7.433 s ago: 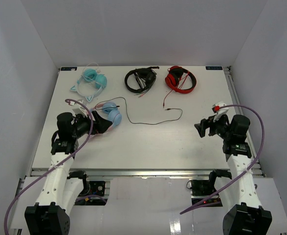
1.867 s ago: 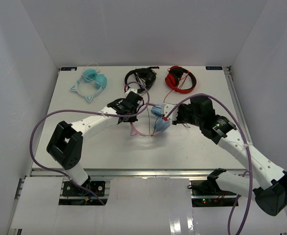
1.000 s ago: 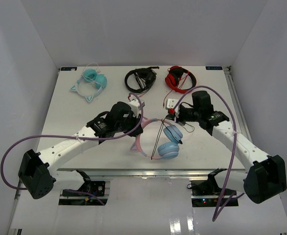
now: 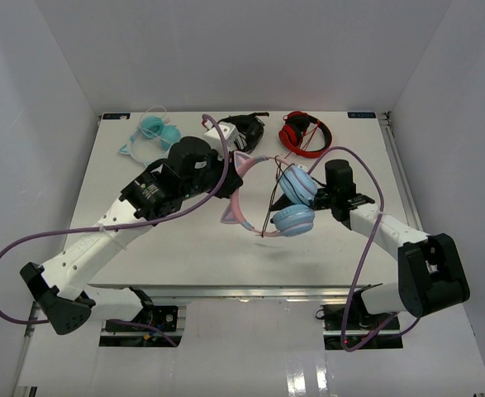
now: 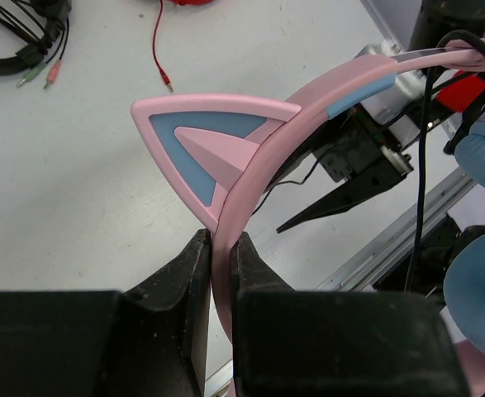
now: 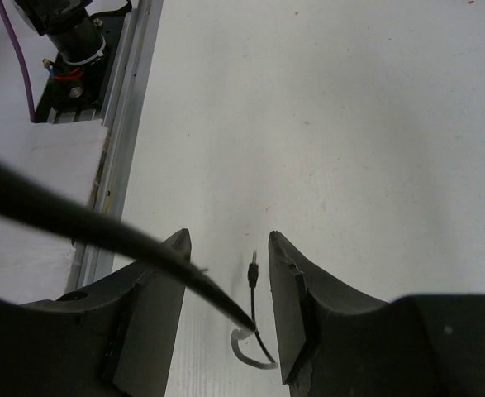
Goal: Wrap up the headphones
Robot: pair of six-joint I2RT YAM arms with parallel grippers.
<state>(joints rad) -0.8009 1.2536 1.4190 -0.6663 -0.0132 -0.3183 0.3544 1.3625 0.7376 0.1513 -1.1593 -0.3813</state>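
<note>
The headphones hang in the air over the middle of the table, pink headband point(image 4: 244, 194) at the left and both light blue earcups point(image 4: 294, 219) at the right. My left gripper point(image 5: 221, 241) is shut on the headband point(image 5: 308, 112) just below a pink and blue cat ear point(image 5: 205, 141). From above, the left gripper point(image 4: 230, 165) sits at the top of the band. The thin dark cable point(image 4: 267, 217) loops down under the earcups. My right gripper point(image 4: 318, 198) is beside the earcups, open. In its wrist view the cable point(image 6: 102, 223) crosses between the fingers of the right gripper point(image 6: 225, 246), unclamped, its plug point(image 6: 252, 273) dangling.
Teal cat-ear headphones point(image 4: 153, 136) lie at the back left. Black headphones point(image 4: 246, 126) are partly hidden behind my left wrist, and red headphones point(image 4: 305, 132) lie at the back right. The table's near rail point(image 6: 130, 91) shows in the right wrist view.
My left arm has lifted the headphones and carried them toward the back. My right gripper, shut a few seconds ago, has partly opened and moved in next to the earcups.
</note>
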